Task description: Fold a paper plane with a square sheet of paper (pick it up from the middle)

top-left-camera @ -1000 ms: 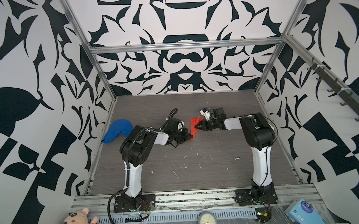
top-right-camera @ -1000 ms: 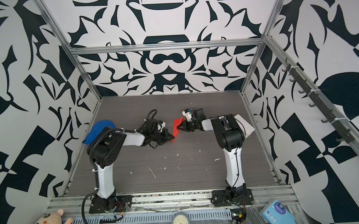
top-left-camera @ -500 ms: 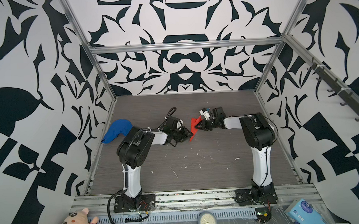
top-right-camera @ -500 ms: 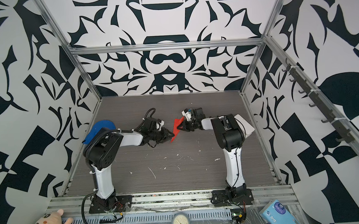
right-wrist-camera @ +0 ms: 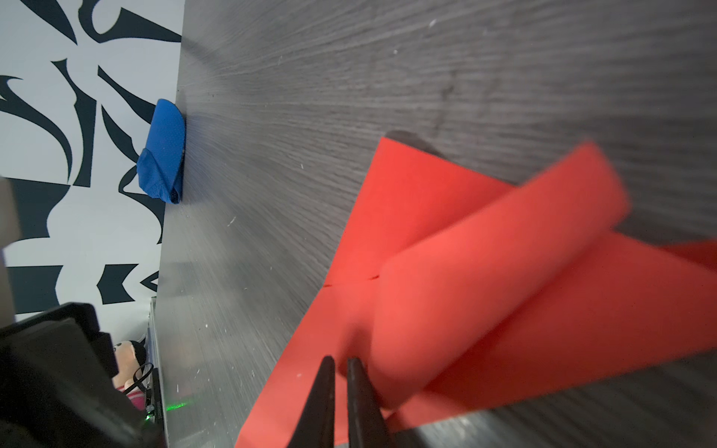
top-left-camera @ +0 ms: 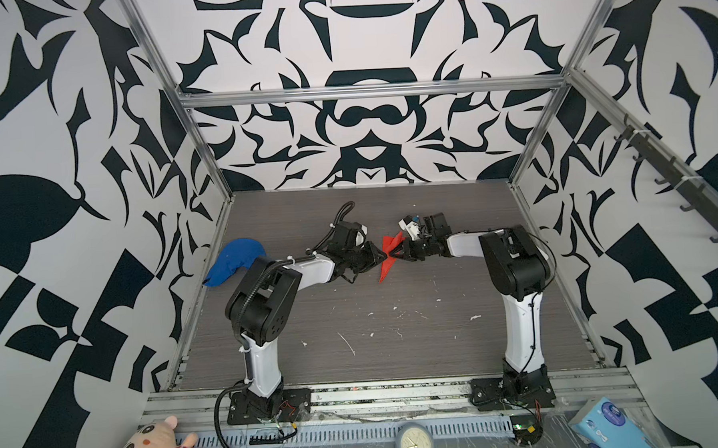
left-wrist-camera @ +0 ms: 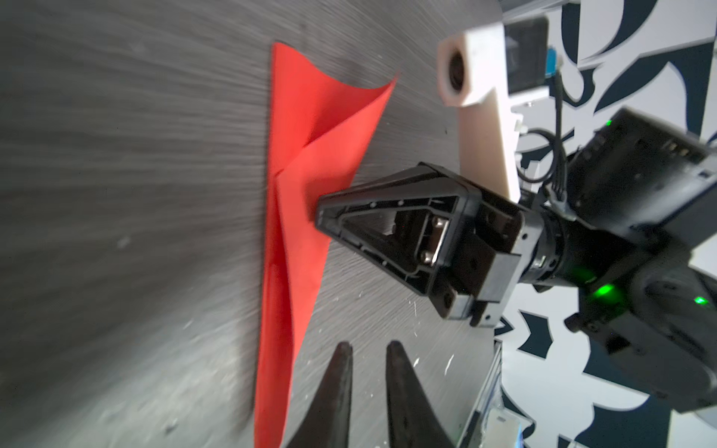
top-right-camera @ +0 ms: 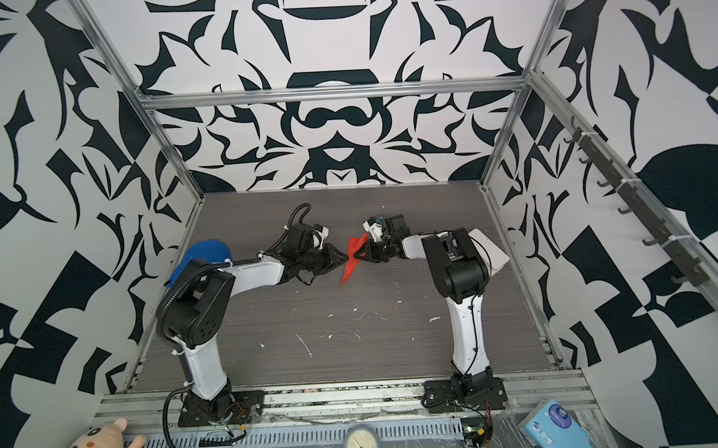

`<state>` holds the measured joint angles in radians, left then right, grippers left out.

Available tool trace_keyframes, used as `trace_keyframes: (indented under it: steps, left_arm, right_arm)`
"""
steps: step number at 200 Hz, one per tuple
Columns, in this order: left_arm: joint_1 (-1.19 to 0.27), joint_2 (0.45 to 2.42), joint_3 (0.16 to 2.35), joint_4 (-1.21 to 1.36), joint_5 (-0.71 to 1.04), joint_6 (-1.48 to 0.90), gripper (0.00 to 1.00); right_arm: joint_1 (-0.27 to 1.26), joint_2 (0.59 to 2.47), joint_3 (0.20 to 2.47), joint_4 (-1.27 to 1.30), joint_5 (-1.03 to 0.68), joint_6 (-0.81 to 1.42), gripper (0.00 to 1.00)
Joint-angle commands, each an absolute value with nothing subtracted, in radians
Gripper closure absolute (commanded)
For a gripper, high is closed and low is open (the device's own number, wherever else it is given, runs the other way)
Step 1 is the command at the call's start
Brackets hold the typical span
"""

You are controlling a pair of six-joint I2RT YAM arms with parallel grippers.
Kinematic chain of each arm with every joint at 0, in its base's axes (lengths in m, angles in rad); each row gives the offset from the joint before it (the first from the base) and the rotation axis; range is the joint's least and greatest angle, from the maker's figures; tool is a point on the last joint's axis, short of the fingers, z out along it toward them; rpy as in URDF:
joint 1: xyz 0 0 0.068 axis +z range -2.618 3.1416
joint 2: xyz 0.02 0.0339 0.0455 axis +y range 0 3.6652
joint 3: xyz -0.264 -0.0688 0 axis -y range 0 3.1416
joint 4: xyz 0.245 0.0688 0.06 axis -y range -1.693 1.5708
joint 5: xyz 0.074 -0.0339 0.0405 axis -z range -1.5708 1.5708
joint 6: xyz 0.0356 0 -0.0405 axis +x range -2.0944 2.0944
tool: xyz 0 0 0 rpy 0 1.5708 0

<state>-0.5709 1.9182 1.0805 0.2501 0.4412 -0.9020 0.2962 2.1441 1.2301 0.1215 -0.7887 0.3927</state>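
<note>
Left of centre in a top view, the left gripper [top-left-camera: 380, 257] has let go, jaws narrowly apart and empty, beside the mid-frame paper plane [top-left-camera: 386, 268], whose raised flap the near-shut right gripper [top-left-camera: 393, 255] alone pinches, leaving that fold seemingly unpressed

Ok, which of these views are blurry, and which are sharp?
Left wrist view: table streaked with blur, red paper soft-edged. Right wrist view: the paper's curled flap blurs close to the lens, blue cloth sharp. In both top views: crisp, evenly lit, paper small.
</note>
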Motion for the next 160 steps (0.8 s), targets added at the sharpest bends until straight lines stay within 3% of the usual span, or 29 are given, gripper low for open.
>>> trace_keyframes:
  steps: [1, 70, 160]
  left_arm:
    - [-0.575, 1.98, 1.106, 0.291, 0.483, -0.94, 0.83]
    - [-0.575, 2.039, 1.139, 0.166, 0.464, -0.932, 0.9]
    - [-0.575, 2.032, 1.05, 0.241, 0.48, -1.01, 0.9]
  right_arm:
    - [0.301, 2.16, 1.242, 0.058, -0.738, 0.375, 0.87]
    - [0.301, 2.166, 1.249, 0.049, -0.736, 0.374, 0.87]
    - [0.301, 2.174, 1.252, 0.042, -0.73, 0.371, 0.87]
